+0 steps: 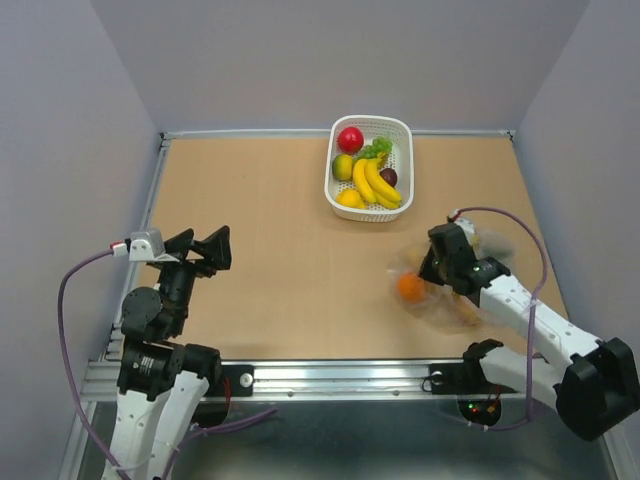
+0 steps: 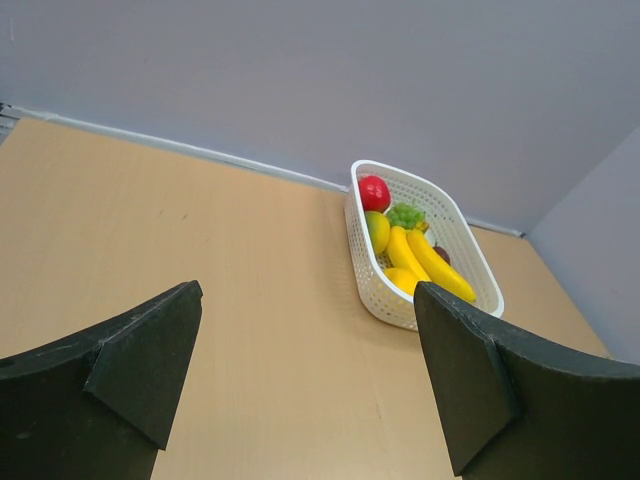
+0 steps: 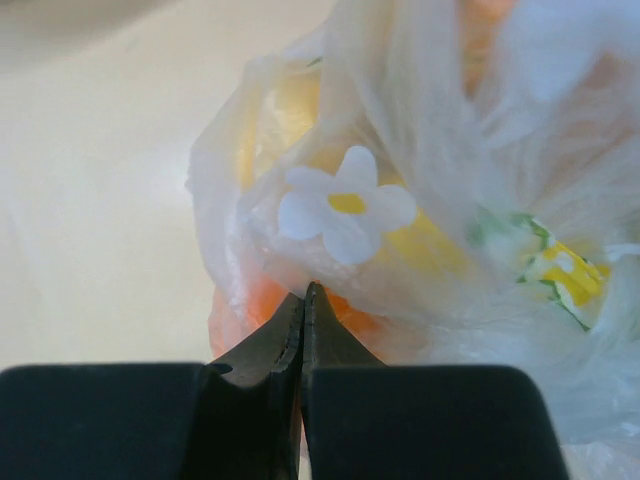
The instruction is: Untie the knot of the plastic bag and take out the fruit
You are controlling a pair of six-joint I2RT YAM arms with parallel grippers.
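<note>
The right wrist view showed the right gripper (image 3: 303, 295) properly. Its two black fingers were clenched tip to tip, hard against the skin of the plastic bag (image 3: 450, 150). I could not tell whether a fold of film was caught between them. That view also picked out a white flower print (image 3: 345, 200) and a green-and-yellow print (image 3: 552, 268) on the film, with orange and yellow shapes glowing behind it.

From above, the bag was a pale smear on the right side of the table (image 1: 280, 290), just ahead of the right arm. One orange fruit (image 1: 410, 288) showed clearly through it. The left gripper (image 1: 200, 250) hung released and wide at the table's left, well apart from the bag.

The white basket (image 1: 370, 119) stood at the far edge. It held a red apple (image 1: 350, 138), bananas (image 1: 378, 183), green grapes (image 1: 376, 148), a yellow-green fruit (image 1: 343, 167) and a dark one (image 1: 389, 177). The left wrist view saw this basket between its own fingers but not the bag.

I could not make out the knot anywhere. The bag's other contents were too blurred to name.
</note>
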